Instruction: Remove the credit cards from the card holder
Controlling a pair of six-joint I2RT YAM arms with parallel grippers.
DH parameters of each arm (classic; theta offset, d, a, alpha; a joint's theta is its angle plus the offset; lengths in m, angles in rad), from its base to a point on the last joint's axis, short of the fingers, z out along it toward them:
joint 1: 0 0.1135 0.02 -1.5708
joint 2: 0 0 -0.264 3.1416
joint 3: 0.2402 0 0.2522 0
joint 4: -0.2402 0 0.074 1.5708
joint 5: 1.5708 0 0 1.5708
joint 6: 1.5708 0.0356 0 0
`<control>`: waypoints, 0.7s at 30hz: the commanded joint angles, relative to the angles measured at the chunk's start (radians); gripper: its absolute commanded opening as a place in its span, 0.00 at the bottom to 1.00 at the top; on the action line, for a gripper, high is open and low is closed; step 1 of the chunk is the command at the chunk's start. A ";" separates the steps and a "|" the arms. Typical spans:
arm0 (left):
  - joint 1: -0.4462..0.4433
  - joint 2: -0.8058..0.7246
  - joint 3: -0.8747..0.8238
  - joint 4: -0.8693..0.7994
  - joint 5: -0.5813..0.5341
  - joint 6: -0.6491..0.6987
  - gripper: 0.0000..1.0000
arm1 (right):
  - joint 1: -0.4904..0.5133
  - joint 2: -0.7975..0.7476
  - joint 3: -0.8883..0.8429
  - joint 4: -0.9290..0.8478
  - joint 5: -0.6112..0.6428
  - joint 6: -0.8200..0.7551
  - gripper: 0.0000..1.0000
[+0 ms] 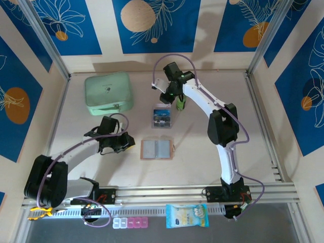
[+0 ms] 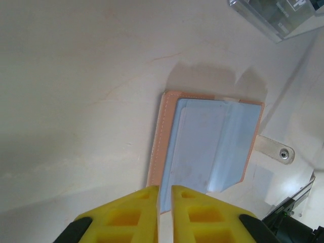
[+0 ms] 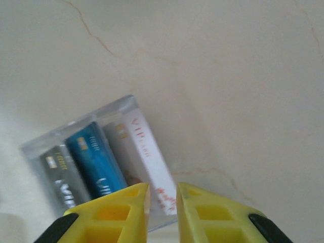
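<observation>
Beyond the holder (image 1: 157,149) you have a clear box (image 1: 162,117), a green cylinder (image 1: 181,103) and a mint case (image 1: 108,92). The holder lies open just ahead of your left gripper (image 2: 164,188), whose fingers are nearly together and empty. The cards (image 3: 96,162) lie in the box under your right gripper (image 3: 163,185), its fingers slightly apart and holding nothing.

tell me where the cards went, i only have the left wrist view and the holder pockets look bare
observer: three credit cards, dark grey, blue and white, lie side by side in the clear box, just beyond the open card holder.
operator: where's the right arm then
observer: the right gripper hangs directly over that box, jaws a slit apart, nothing between them.
</observation>
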 commanded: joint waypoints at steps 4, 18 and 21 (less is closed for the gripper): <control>-0.039 0.055 -0.010 0.089 0.032 -0.030 0.11 | 0.061 -0.153 -0.203 0.105 -0.053 0.333 0.22; -0.124 0.155 -0.012 0.148 0.015 -0.052 0.04 | 0.169 -0.453 -0.690 0.349 -0.164 0.845 0.19; -0.136 0.175 -0.020 0.166 0.008 -0.056 0.03 | 0.180 -0.462 -0.735 0.363 -0.196 0.956 0.16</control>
